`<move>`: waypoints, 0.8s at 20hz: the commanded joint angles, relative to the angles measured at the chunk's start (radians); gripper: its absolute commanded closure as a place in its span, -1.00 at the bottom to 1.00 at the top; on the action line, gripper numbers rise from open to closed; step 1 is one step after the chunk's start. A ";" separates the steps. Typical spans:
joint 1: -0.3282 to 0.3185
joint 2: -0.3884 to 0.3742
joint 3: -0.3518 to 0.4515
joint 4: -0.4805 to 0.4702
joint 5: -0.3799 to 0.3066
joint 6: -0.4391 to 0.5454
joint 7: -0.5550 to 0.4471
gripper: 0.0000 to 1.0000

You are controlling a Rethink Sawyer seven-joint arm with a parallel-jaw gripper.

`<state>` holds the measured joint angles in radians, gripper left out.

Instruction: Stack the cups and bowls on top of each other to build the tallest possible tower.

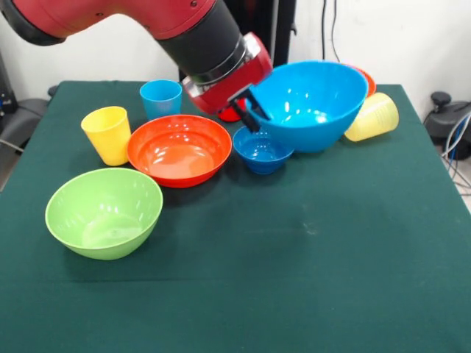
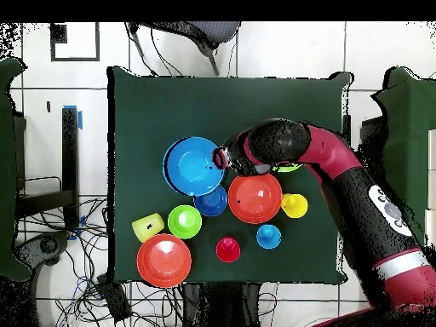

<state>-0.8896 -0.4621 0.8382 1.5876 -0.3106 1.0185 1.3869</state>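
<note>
1. Now the claw is closed on the rim of the big blue bowl, with one finger inside the rim and one outside, as far as the front view shows.
2. The bowl hangs to one side of the claw, so all its weight bears on the rim pinch and levers against it. It is tilted, with the mouth turned partly toward the front camera, and it seems lifted a little from the table.
3. On the other side of the claw lies a wide orange bowl, and the small blue bowl sits just below the claw, between the two large ones. I judge that the coming move depends on this: the held bowl must be carried across the small one.
4. All pieces are glossy, smooth plastic, so a rim pinch may slip or let the bowl swing.
5. The bowls are round and deep and will nest; the yellow cup and light blue cup are tapered and stand upright.
6. The ribbed cup lies on its side, touching or just behind the held bowl.
7. No tower stands yet.
</note>
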 commanded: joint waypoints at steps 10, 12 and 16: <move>-0.035 -0.034 0.060 0.064 -0.095 0.183 -0.246 1.00; -0.031 -0.043 0.046 0.046 -0.131 0.191 -0.264 1.00; -0.032 -0.047 0.042 0.018 -0.184 0.180 -0.289 1.00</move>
<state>-0.9359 -0.4973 0.8957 1.6333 -0.3861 1.1002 1.3869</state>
